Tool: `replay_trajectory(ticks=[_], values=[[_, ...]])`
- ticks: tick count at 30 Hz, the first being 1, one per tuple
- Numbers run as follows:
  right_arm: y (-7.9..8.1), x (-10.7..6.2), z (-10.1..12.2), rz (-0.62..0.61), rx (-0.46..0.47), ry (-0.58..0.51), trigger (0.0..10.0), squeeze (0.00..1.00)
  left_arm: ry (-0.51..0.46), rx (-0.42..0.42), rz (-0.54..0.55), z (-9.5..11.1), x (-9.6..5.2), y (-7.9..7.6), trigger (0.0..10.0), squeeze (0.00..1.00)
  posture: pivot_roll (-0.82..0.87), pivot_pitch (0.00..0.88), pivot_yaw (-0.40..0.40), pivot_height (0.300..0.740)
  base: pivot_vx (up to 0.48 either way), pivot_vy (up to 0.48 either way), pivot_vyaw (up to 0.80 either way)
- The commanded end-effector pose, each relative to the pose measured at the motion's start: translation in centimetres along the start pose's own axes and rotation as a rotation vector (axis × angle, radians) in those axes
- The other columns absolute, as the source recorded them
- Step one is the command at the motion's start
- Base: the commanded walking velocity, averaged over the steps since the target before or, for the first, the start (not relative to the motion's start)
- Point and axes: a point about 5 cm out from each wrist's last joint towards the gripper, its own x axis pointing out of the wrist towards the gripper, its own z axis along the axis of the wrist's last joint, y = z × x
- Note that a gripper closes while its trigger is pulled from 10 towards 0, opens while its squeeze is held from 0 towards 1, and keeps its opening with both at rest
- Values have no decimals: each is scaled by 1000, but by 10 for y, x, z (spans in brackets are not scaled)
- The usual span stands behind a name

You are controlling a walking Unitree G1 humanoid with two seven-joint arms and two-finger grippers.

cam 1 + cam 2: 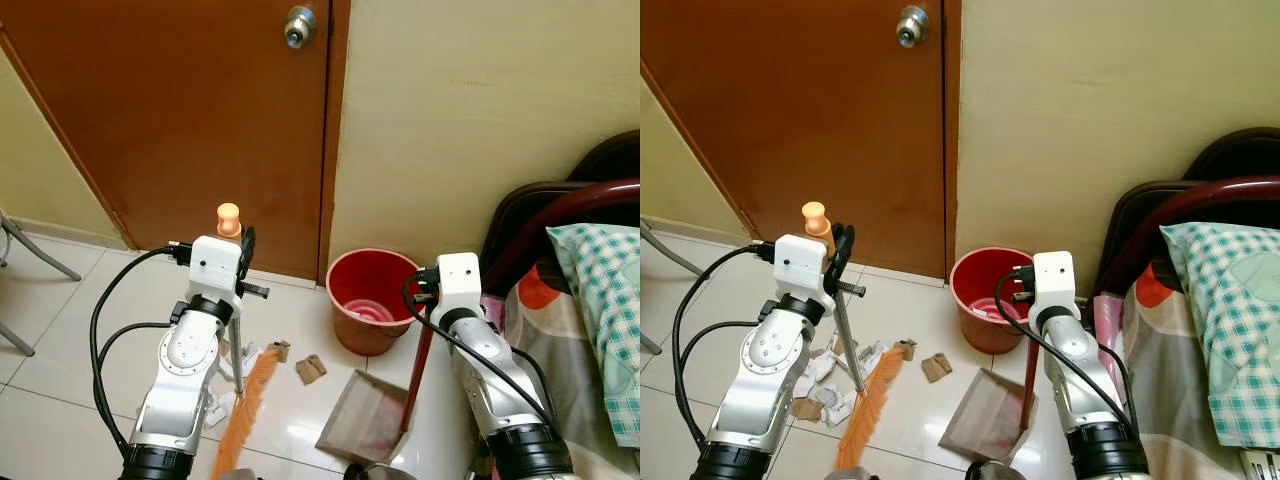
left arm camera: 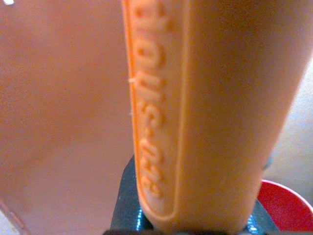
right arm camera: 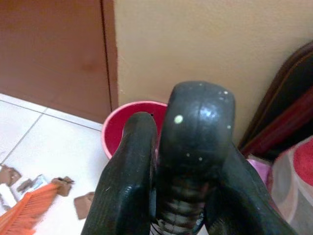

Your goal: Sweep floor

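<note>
My left gripper [image 1: 244,252] is shut on the broom's orange handle [image 2: 215,112], just below its rounded top [image 1: 229,219]. The metal shaft runs down to the orange bristles [image 1: 246,405], which rest on the white tile floor. Brown and white scraps [image 1: 820,385] lie beside the bristles, and a brown piece [image 1: 311,369] lies between the broom and the dustpan. My right gripper [image 3: 161,161] is shut on the black grip of the dustpan's dark red pole [image 1: 418,370]. The brown dustpan [image 1: 362,415] sits flat on the floor in front of a red bucket [image 1: 372,298].
A brown door [image 1: 180,120] with a round knob [image 1: 299,25] stands closed ahead, with a cream wall to its right. A bed with a checked pillow [image 1: 600,300] and a dark headboard [image 1: 560,200] crowds the right side. Grey metal legs [image 1: 30,250] show at far left.
</note>
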Motion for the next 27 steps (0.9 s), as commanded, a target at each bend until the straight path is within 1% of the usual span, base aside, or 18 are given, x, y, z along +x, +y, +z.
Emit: replay_trajectory(ticks=[1, 4, 7, 10, 12, 16, 19, 20, 22, 27], values=[[0, 2, 5, -24, -3, -24, 10000, 0, -38, -13, -44, 6, 6, -8, 10000, 0, 23, 111, -6, 740, 0, 0, 0], [4, 2, 6, -25, 5, -32, 10000, 0, -50, -18, -81, 7, 10, -15, 10000, 0, 22, 115, -1, 740, 0, 0, 0], [6, 0, 5, -29, 17, -37, 10000, 0, -79, -27, -121, 12, 19, -24, 10000, 0, 15, 122, 1, 740, 0, 0, 0], [7, 0, 5, -32, 18, -38, 10000, 0, -91, -27, -139, 15, 22, -27, 10000, 0, 10, 124, 3, 740, 0, 0, 0], [7, -2, 3, -35, 18, -37, 10000, 0, -95, 6, -186, 12, 28, -35, 10000, 0, -1, 129, 5, 740, 0, 0, 0], [7, -2, 1, -37, 21, -33, 10000, 0, -71, 38, -265, 4, 32, -45, 10000, 0, -1, 129, 5, 740, 0, 0, 0], [7, -2, 0, -37, 32, -24, 10000, 0, -24, 53, -353, -6, 31, -55, 10000, 0, -7, 132, 11, 740, 0, 0, 0], [7, -2, 0, -37, 32, -24, 10000, 0, -24, 53, -353, -6, 31, -55, 10000, 0, -7, 132, 11, 740, 0, 0, 0], [8, -2, -1, -33, 37, -18, 10000, 0, -11, 56, -412, -10, 27, -61, 10000, 0, -12, 130, 13, 740, 0, 0, 0], [9, -2, -3, -23, 33, -9, 10000, 0, -17, -6, -457, -9, 21, -70, 10000, 0, -11, 129, 11, 740, 0, 0, 0]])
